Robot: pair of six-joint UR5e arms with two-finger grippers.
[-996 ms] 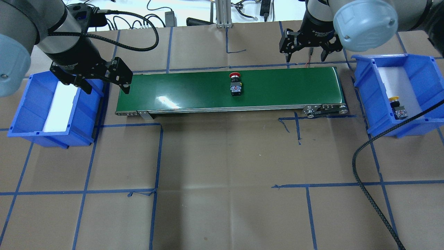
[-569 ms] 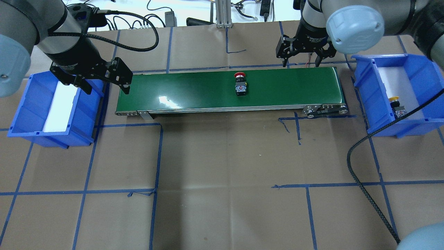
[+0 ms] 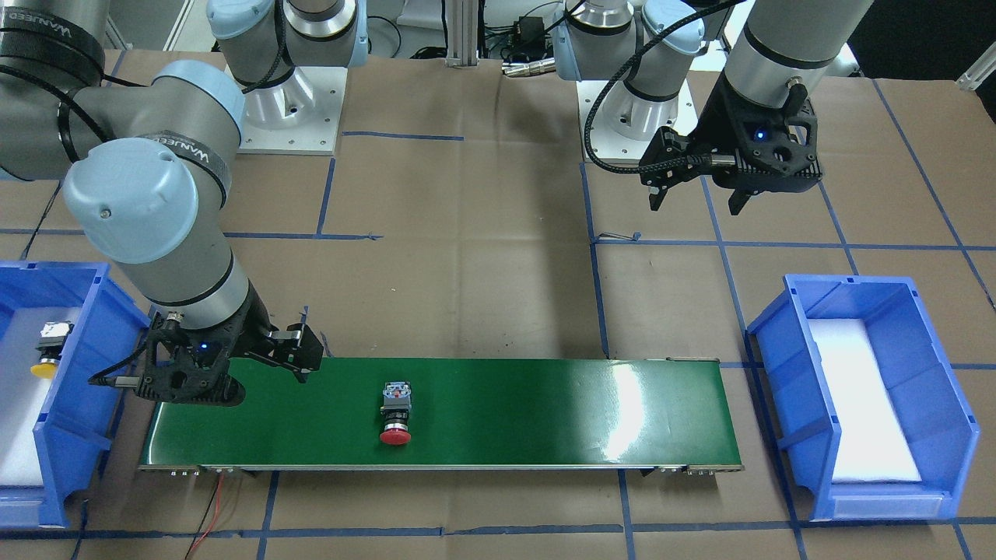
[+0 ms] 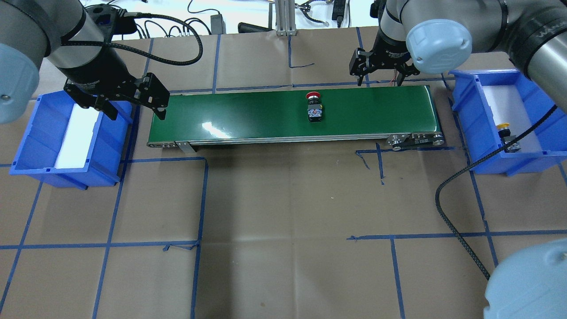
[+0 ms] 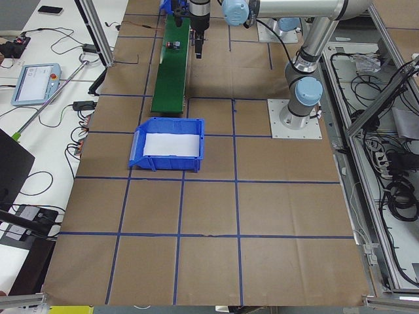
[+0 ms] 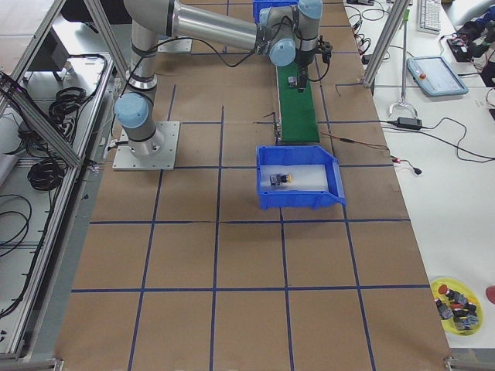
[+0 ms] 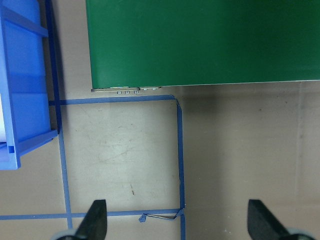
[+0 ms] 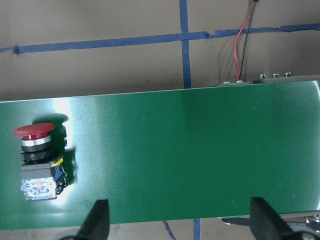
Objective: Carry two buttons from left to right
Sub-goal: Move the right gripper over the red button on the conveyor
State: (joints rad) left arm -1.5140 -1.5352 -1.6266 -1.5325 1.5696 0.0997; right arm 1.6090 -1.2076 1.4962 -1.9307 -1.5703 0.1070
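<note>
Across the counter [image 3: 467, 295] in the front-facing view, the yellow-capped button [image 3: 47, 351] lies inside the right bin [image 3: 78, 389], so one of the two transfers looks done. The red-capped button [image 3: 395, 418] lies on its side on the green conveyor belt [image 3: 529, 412], a little past the middle toward the right bin. Nothing touches it, and getting it into that bin appears to be what remains. The left bin [image 3: 790, 389] shows only its white liner.

From the overhead camera, the right end effector [image 4: 379, 79] hangs above the belt between the red-capped button and the right bin, fingers spread with nothing between them. The left end effector [image 4: 136, 113] hangs near the belt's left end, beside the left bin, likewise spread and holding nothing.

The right-end camera shows the yellow-capped button resting on the near bin's white liner.

The left wrist camera shows its fingertips [image 7: 97, 220] wide apart above bare brown paper, grasping nothing. The right wrist camera shows its fingertips [image 8: 99, 220] equally wide over the belt, with the red-capped button off to one side, outside the jaws and untouched.
</note>
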